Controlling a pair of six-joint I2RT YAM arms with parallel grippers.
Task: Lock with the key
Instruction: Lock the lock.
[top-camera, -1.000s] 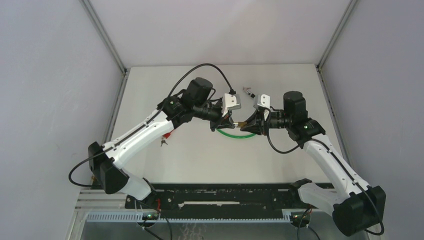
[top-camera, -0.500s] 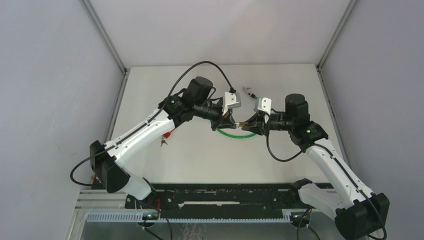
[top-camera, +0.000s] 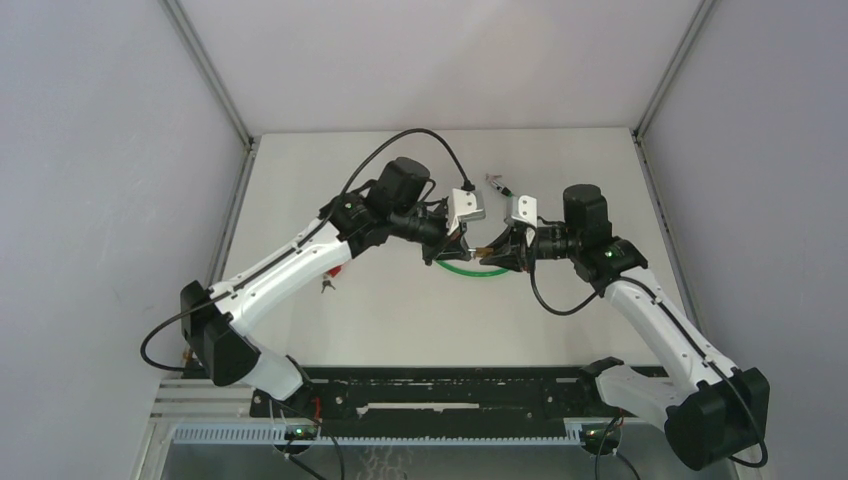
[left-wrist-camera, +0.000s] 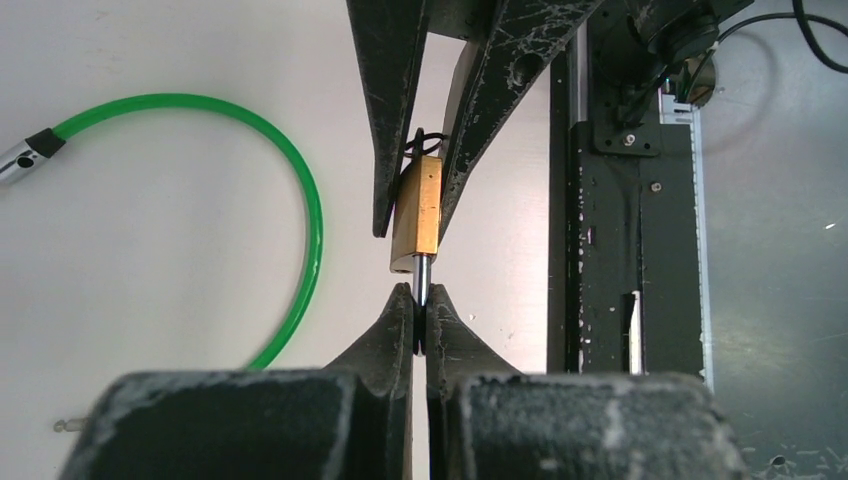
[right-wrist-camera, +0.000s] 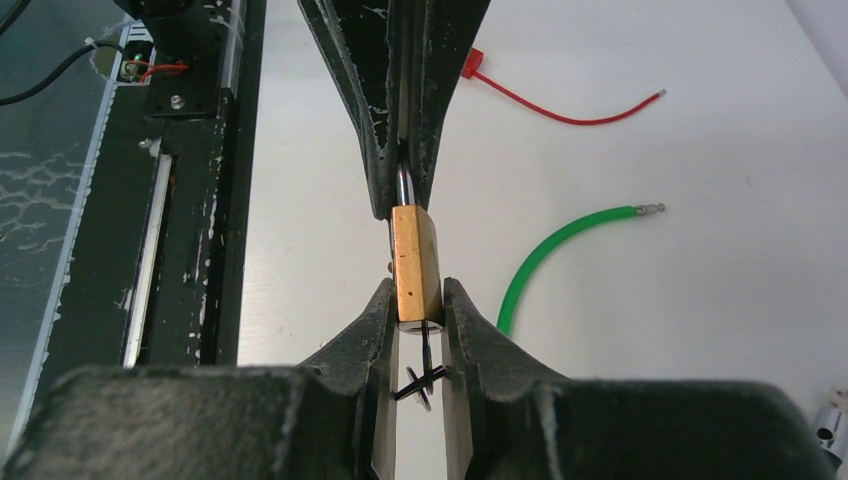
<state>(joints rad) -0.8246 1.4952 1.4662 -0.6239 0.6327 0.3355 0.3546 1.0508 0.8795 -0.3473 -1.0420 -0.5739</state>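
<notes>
Right gripper (right-wrist-camera: 418, 292) clamps the padlock (right-wrist-camera: 414, 250) mid-air over worktop (top-camera: 400, 320) centre. Left gripper (left-wrist-camera: 420, 302) is pressed tight on the shackle. Risk: an off-axis twist slips the shackle from its thin pinch or spins the padlock.

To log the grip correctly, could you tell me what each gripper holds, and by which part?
The right gripper clamps the brass padlock by its body; the left gripper pinches the silver shackle sticking from its end.
</notes>
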